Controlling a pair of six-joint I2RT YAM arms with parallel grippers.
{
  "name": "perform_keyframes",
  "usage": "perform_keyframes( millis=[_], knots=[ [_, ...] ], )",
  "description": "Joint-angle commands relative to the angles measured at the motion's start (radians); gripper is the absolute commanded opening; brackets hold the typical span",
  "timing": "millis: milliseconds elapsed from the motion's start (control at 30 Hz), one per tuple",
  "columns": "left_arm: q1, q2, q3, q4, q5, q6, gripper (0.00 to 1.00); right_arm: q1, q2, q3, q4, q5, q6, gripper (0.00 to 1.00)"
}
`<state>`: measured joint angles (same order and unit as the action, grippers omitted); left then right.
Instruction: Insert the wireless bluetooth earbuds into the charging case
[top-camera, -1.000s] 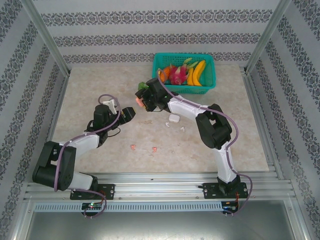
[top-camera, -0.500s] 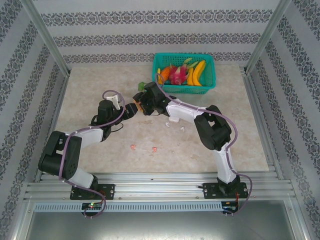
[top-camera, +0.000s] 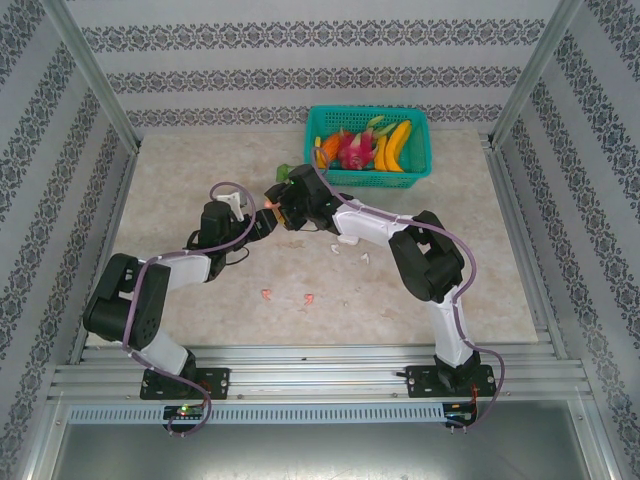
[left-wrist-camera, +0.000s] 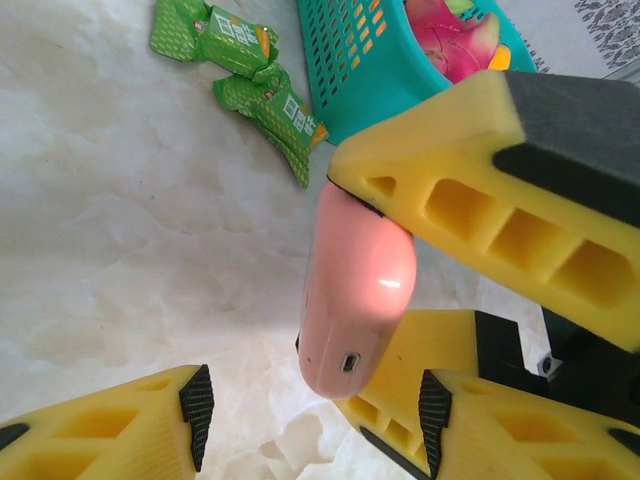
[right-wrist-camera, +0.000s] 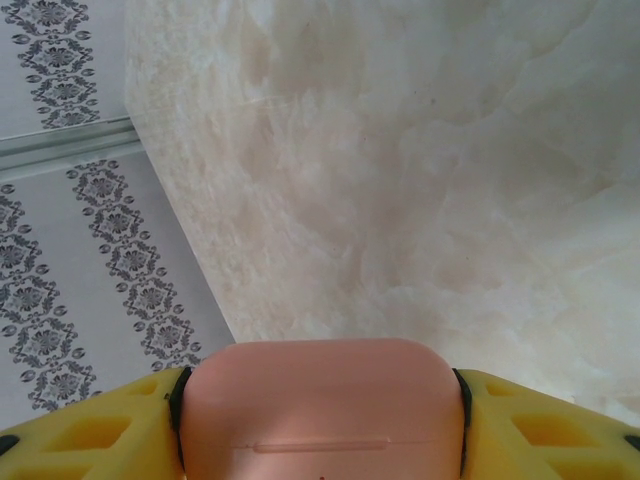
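My right gripper (right-wrist-camera: 320, 425) is shut on a closed salmon-pink charging case (right-wrist-camera: 320, 400), held above the table. In the left wrist view the case (left-wrist-camera: 358, 285) sticks out from the right gripper's yellow fingers (left-wrist-camera: 480, 150). Its port end hangs between the pads of my left gripper (left-wrist-camera: 315, 415), which is open and not touching it. From above, the two grippers meet at mid-table, left (top-camera: 261, 224) and right (top-camera: 281, 207). Two pink earbuds (top-camera: 267, 294) (top-camera: 309, 298) lie on the table nearer the bases. Two white earbuds (top-camera: 336, 249) (top-camera: 365, 258) lie beside a white case (top-camera: 348, 238).
A teal basket (top-camera: 420, 150) of toy fruit stands at the back of the table. Green snack packets (left-wrist-camera: 250, 70) lie just left of it, close behind the grippers. Patterned walls and metal rails (top-camera: 120, 215) border the table.
My left gripper has reached forward and to the right until its pads flank the end of the pink case. The right gripper has shifted slightly left with the case.
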<state>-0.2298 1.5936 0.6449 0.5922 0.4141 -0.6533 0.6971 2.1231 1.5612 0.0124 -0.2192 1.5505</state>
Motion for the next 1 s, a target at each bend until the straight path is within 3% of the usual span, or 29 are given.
perform_keyframes(
  millis=[0,400,967],
  knots=[
    [-0.014,0.019,0.036,0.049,-0.011,0.030,0.57,0.015,-0.051,-0.015,0.037,-0.010,0.018,0.49],
    [-0.014,0.055,0.062,0.061,-0.015,0.025,0.45,0.019,-0.055,-0.027,0.052,-0.014,0.022,0.49],
    [-0.013,0.071,0.069,0.065,-0.008,0.015,0.11,0.019,-0.049,-0.033,0.071,-0.008,0.038,0.49]
  ],
)
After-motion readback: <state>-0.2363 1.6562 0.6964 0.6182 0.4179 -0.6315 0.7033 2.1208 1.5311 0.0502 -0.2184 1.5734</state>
